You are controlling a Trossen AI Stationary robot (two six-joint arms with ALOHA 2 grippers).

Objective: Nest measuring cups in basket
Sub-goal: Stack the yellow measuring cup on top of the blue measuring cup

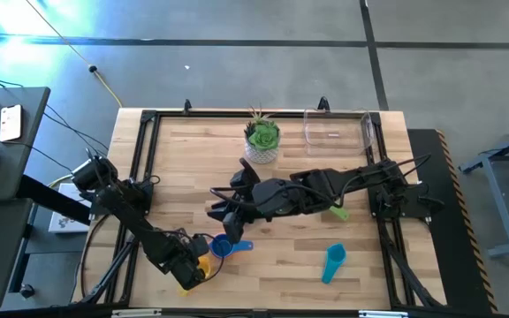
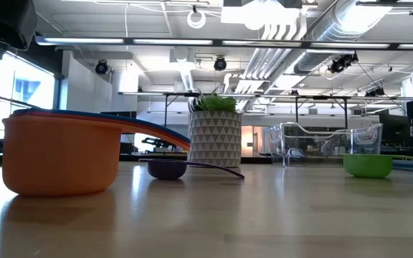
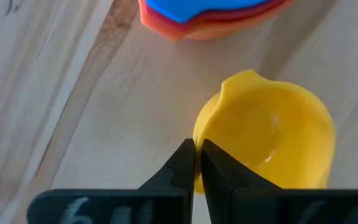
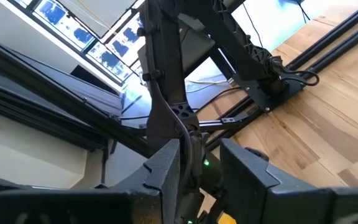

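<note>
My left gripper (image 1: 196,268) is near the table's near-left corner, shut on the yellow measuring cup (image 3: 272,134). Just beyond it is a nested stack with the blue cup (image 1: 224,247) on top of orange and red-pink ones (image 3: 216,25). My right gripper (image 1: 221,217) hovers open above the table's middle, a little beyond that stack, touching nothing. The green cup (image 1: 338,212) and the teal cup (image 1: 332,262) lie on the table to the right. A purple cup (image 2: 167,169) shows only in the low view. The clear basket (image 1: 338,129) stands at the far edge. My left gripper pinches the yellow cup by its rim wall (image 3: 197,142), with one finger (image 3: 185,165) outside the bowl and the other (image 3: 215,165) inside. Its fingers come down from above. The cup's mouth faces up; whether its base rests on the table I cannot tell.
A white patterned pot with a green plant (image 1: 262,141) stands at the far middle, left of the basket. My right arm (image 1: 325,187) stretches high across the table's centre from the right. There is bare wood between the blue stack and the teal cup.
</note>
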